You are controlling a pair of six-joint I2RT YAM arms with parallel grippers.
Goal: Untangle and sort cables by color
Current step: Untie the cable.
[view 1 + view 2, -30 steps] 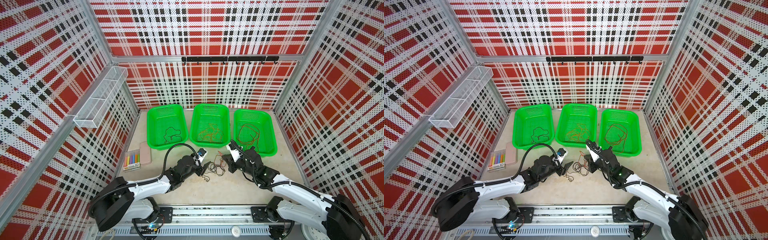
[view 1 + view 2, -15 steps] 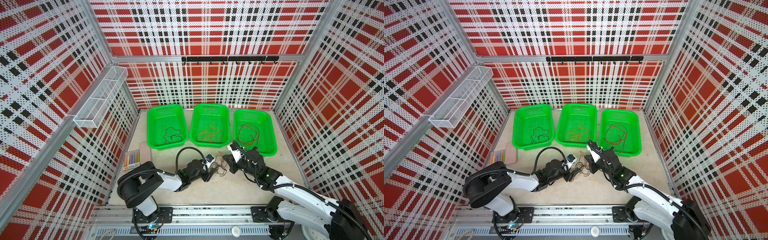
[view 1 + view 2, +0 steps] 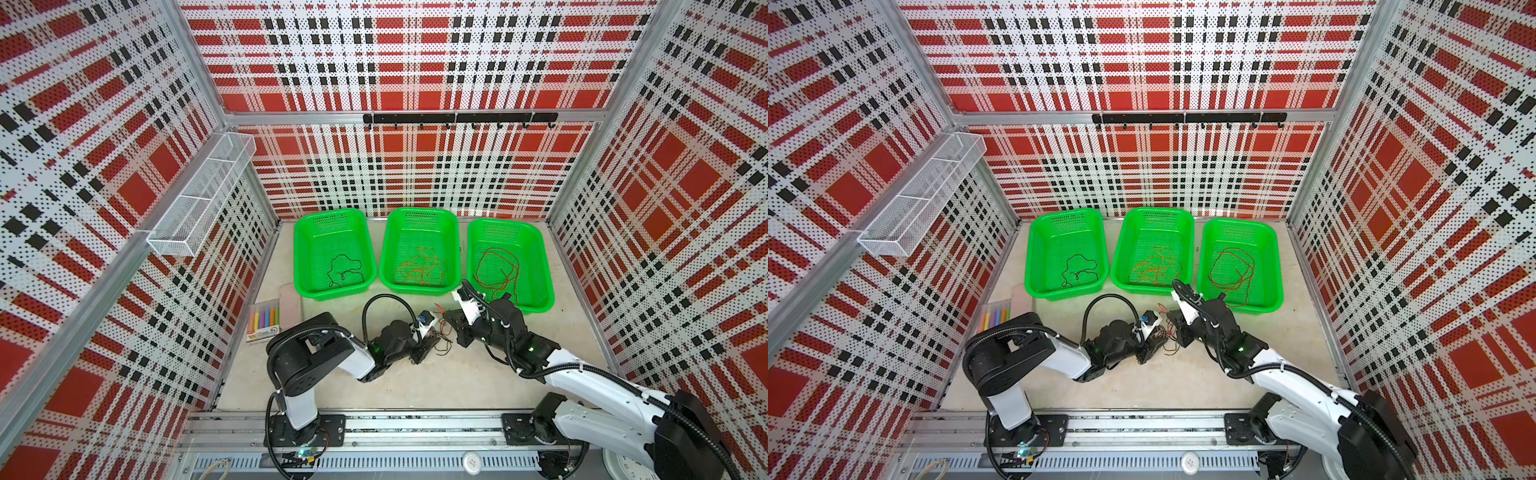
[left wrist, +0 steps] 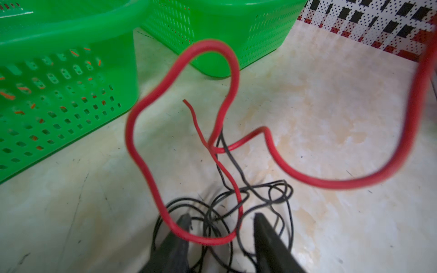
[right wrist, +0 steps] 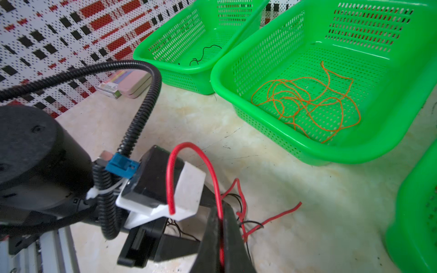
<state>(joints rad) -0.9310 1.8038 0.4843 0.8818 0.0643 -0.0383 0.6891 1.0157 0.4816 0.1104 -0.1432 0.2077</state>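
"Left wrist view: what's pictured?"

"Jaws apart, the left end effector (image 4: pixel 222 219) straddles a loop of red cable (image 4: pixel 139 153) and tangled black cables (image 4: pixel 279 189) on the tabletop (image 4: pixel 331 106), near two green baskets (image 4: pixel 71 71)."

"And rightward?"

"Jaws together, the right end effector (image 5: pixel 220 212) is clamped on the same red cable, its free end arching over the left arm's wrist camera (image 5: pixel 153 179)."

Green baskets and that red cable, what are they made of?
The green baskets look like glossy moulded plastic, with rows of slots. The red cable seems a wire in smooth plastic or rubbery coating; it holds soft loops.
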